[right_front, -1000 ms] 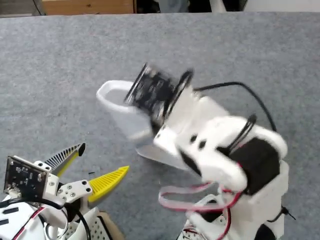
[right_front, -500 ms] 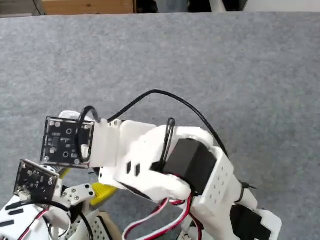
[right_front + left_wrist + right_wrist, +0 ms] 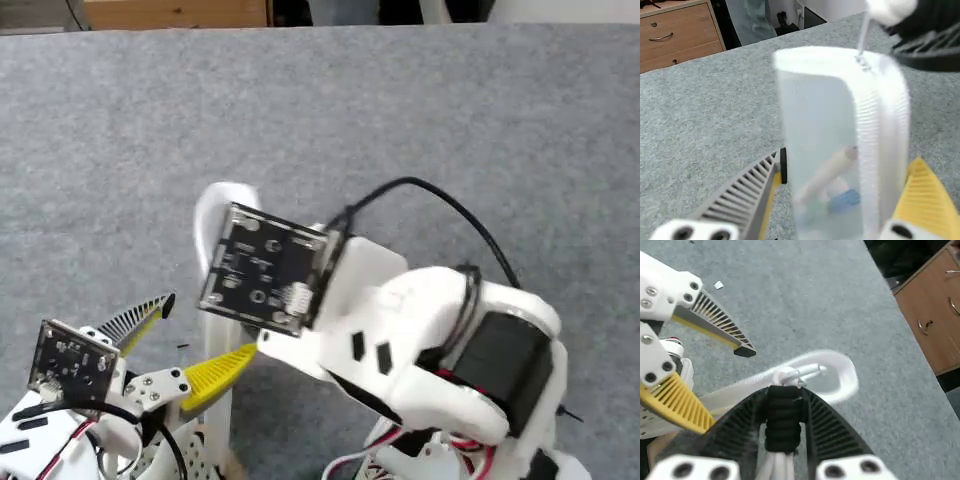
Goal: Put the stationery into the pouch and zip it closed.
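Note:
The translucent white pouch [image 3: 840, 130] stands on edge between the two fingers of my left gripper [image 3: 850, 165], which is open around it. A pen and a blue item [image 3: 845, 199] show through its wall. My right gripper [image 3: 785, 392], with black fingers, is shut on the zip pull [image 3: 801, 375] at the pouch's far end, where the mouth still forms an open loop [image 3: 840, 375]. From above, the pouch [image 3: 214, 215] runs from the right arm's camera board [image 3: 265, 265] down past the left gripper [image 3: 207, 325].
Grey carpet-like table [image 3: 480, 120] lies all around with free room at the back and sides. The right arm's white body [image 3: 450, 350] and black cable [image 3: 430, 190] hang over the near middle. A wooden drawer unit [image 3: 675, 35] stands beyond the table.
The right arm swung left over the left gripper, then back toward the middle. The pouch went from lying slanted ahead of the left gripper to a narrow strip between its fingers.

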`<control>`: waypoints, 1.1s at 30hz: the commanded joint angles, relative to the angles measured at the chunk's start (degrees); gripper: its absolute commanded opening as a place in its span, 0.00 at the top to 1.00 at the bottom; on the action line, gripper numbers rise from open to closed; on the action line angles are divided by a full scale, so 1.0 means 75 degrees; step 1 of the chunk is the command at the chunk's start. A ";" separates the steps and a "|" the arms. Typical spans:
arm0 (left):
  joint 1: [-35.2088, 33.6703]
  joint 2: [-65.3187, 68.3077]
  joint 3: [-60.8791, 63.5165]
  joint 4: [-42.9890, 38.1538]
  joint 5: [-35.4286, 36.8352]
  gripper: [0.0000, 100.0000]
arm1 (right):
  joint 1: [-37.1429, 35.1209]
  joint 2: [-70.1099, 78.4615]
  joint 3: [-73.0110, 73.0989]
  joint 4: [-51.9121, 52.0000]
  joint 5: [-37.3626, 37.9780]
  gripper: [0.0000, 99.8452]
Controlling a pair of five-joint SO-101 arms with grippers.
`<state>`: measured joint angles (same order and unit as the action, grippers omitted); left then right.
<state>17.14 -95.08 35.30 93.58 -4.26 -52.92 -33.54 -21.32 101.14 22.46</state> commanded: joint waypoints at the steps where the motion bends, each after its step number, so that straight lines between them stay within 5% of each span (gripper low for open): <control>1: 0.0076 0.0035 -0.0053 -0.0188 -0.0047 0.62 | 0.0199 -0.0486 0.0416 0.0023 0.0047 0.99; 16: 0.0076 0.0047 -0.0264 -0.0188 -0.0047 0.63 | 0.0199 -0.0557 0.0826 0.0023 0.0047 0.99; 24: 0.0123 0.0047 -0.0908 -0.0762 -0.0035 0.86 | 0.0199 -0.0604 0.1377 0.0023 0.0000 0.99; 33: 0.0135 0.0059 -0.0627 -0.1301 -0.0258 0.79 | -0.0258 -0.0604 0.1412 0.0012 0.0000 0.99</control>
<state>17.23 -95.08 29.85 86.11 -5.67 -52.66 -37.23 -10.68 101.05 22.37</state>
